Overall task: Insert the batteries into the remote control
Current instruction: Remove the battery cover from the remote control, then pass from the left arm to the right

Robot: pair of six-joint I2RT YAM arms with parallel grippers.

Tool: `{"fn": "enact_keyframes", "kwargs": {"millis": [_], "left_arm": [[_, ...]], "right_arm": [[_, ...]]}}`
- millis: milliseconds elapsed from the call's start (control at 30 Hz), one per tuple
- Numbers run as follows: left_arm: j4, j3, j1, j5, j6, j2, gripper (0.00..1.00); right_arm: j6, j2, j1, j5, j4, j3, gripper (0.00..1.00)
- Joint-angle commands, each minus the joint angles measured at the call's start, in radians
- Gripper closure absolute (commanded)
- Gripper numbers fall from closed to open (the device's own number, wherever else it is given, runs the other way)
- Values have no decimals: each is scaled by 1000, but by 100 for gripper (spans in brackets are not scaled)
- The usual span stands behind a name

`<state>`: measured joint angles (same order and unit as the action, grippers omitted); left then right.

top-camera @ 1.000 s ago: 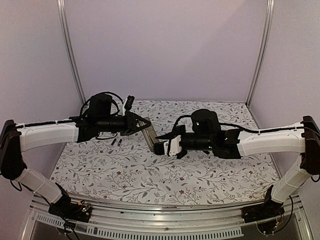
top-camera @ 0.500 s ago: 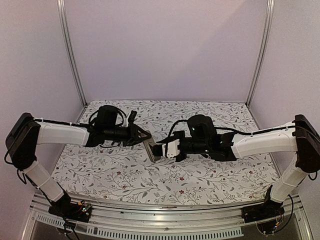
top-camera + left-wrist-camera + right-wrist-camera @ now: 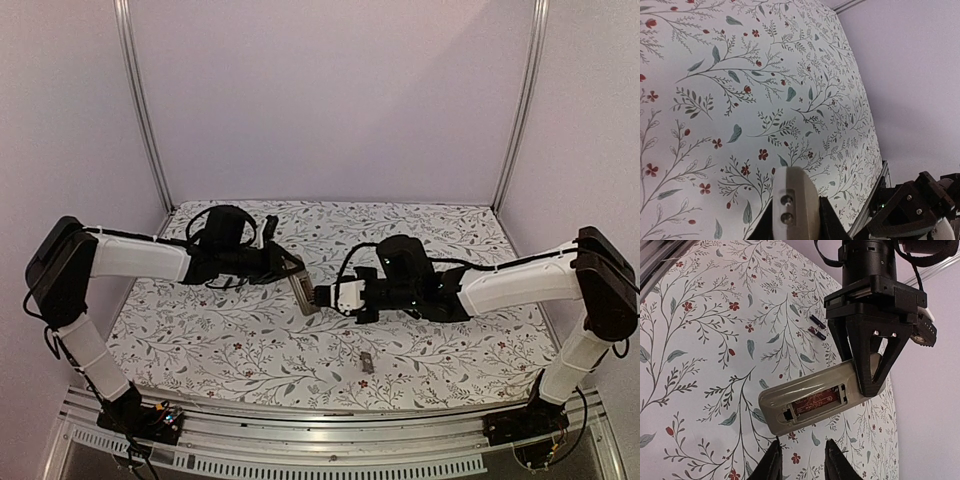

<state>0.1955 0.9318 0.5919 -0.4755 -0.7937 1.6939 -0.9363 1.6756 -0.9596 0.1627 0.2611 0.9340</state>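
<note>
Soft, even, faintly violet light left only weak shadows on the floral tablecloth [image 3: 250, 350]. The overhead picture was grainy; the remote control [image 3: 792, 210] at 6 o'clock of the left wrist view looked soft.

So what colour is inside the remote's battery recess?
Reddish-brown; the recess in the remote control shows best in the right wrist view.

The counter [image 3: 250, 350] is white, printed all over with thin grey-green leafy sprigs and small red flowers, and the walls [image 3: 330, 100] behind are plain pale lilac. The remote [image 3: 782, 401] shows a tan-grey back with a reddish-brown recess [image 3: 817, 402], the batteries [image 3: 817, 321] are near-black, and the small cover [image 3: 367, 362] is grey. The left pincer [image 3: 871, 382] and the right pincer [image 3: 802, 462] are black, on arms [image 3: 130, 258] of white and black.
</note>
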Motion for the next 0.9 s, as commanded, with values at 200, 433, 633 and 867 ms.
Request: {"fn": "enact_keyframes", "kwargs": {"millis": [200, 433, 633, 867], "left_arm": [[1, 6, -15, 24, 100, -63, 100], [79, -52, -9, -10, 95, -178, 100], [133, -110, 24, 44, 66, -272, 100], [218, -191, 55, 143, 4, -351, 100]], "right_arm": [[425, -75, 77, 67, 6, -12, 59], [683, -151, 99, 294, 0, 33, 25], [1012, -64, 80, 156, -51, 178, 20], [1071, 37, -35, -82, -89, 255, 1]]}}
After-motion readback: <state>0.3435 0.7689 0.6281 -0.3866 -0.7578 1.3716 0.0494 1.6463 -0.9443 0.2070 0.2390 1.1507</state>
